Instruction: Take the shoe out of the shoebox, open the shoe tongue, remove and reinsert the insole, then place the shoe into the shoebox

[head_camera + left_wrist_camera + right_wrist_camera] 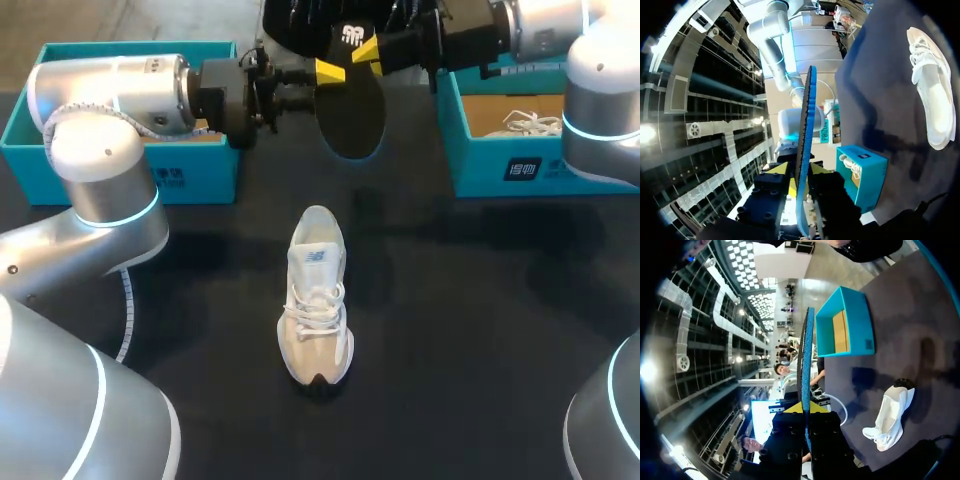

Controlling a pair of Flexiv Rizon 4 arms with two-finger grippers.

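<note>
White sneaker [316, 300] upright mid-surface [470, 330], laces tied, black insole [352, 120] held in the air beyond it, left fingers [328, 71] and right fingers [366, 48] both pinching its heel end, teal shoebox [200, 180] far left, second teal shoebox [480, 165] far right.

Head overhead; both wrists close on insole [806, 125]

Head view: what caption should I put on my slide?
Left hand and right hand both grip the black insole beyond the white shoe.
</note>
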